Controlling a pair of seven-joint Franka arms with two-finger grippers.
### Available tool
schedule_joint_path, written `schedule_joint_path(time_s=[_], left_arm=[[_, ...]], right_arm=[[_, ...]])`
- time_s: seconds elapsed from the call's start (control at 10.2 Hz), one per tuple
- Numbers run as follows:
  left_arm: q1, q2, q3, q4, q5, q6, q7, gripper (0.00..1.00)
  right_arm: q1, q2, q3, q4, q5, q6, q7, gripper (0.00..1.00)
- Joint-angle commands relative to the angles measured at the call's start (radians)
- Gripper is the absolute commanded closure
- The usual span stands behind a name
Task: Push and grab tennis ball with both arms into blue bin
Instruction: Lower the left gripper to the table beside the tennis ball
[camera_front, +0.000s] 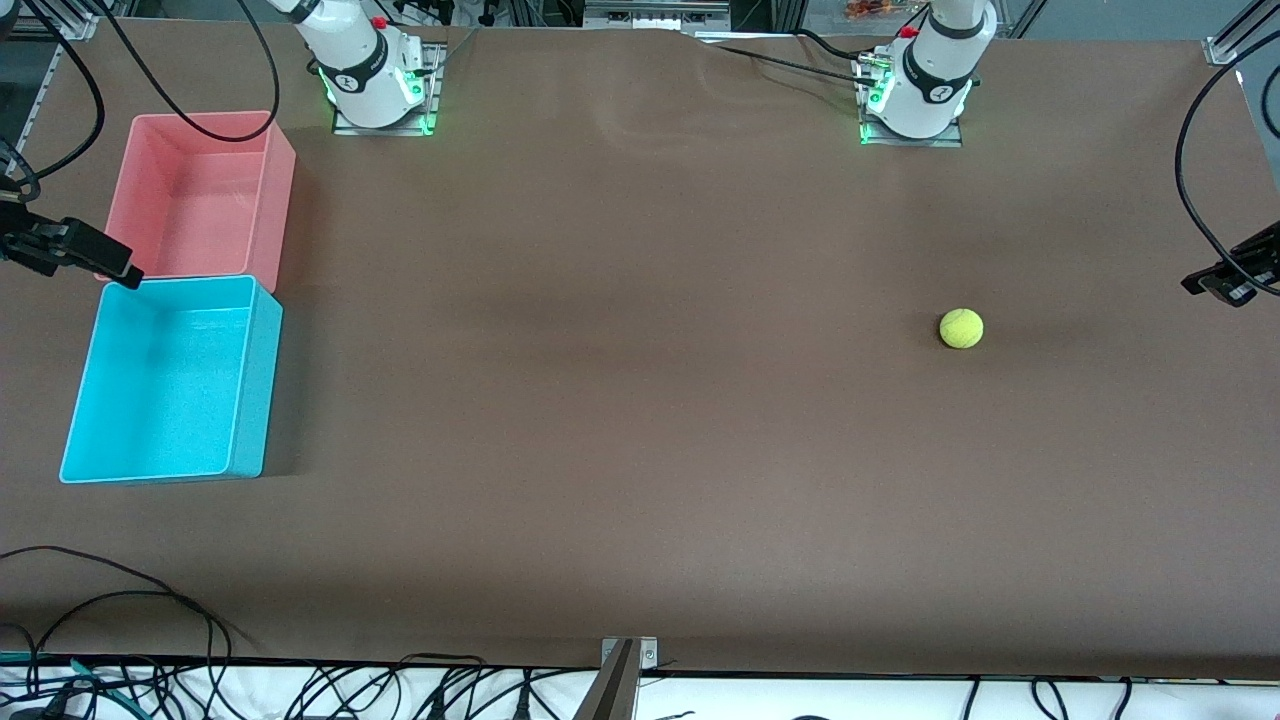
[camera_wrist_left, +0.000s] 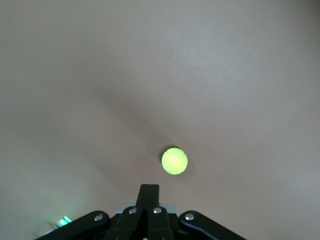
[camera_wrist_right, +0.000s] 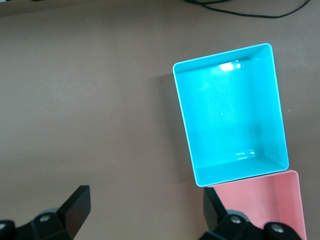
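The tennis ball (camera_front: 961, 328) lies on the brown table toward the left arm's end, with nothing touching it. My left gripper (camera_front: 1203, 283) hangs in the air at that end of the table. In the left wrist view my left gripper (camera_wrist_left: 149, 192) is shut on nothing, and the ball (camera_wrist_left: 174, 160) lies a short way past its tips. The blue bin (camera_front: 170, 380) stands empty at the right arm's end. My right gripper (camera_front: 122, 272) hovers over the edge where the two bins meet. In the right wrist view my right gripper (camera_wrist_right: 145, 202) is open, with the blue bin (camera_wrist_right: 182, 115) beside it.
An empty pink bin (camera_front: 200, 195) touches the blue bin and lies farther from the front camera; it also shows in the right wrist view (camera_wrist_right: 270, 200). Black cables (camera_front: 120, 600) trail along the table's front edge, and a metal bracket (camera_front: 625, 665) sits at its middle.
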Motion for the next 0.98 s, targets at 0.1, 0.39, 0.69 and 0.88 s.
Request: schedule_joint_path(time_s=[0.1,0.39,0.69,0.88], left_arm=[[0.011,0.023,-0.019,-0.032,-0.035,0.049,-0.458,1.0],[0.002,0.026,-0.087,-0.176,0.063,0.25,-0.773,1.0],[0.02,-0.002,-0.099,-0.309,0.035,0.357,-0.853,1.0],[0.024,-0.072,-0.101,-0.51,0.025,0.538,-0.879,1.0]], right_arm=[[-0.001,0.011,0.01,0.024,0.016,-0.006,0.0,0.0],[-0.004,0.011,0.008,0.024,0.016,-0.008,0.0,0.0],[-0.007,0.011,0.007,0.024,0.018,-0.008,0.0,0.0],[-0.008,0.011,0.005,0.024,0.018,-0.008,-0.003,0.0]])
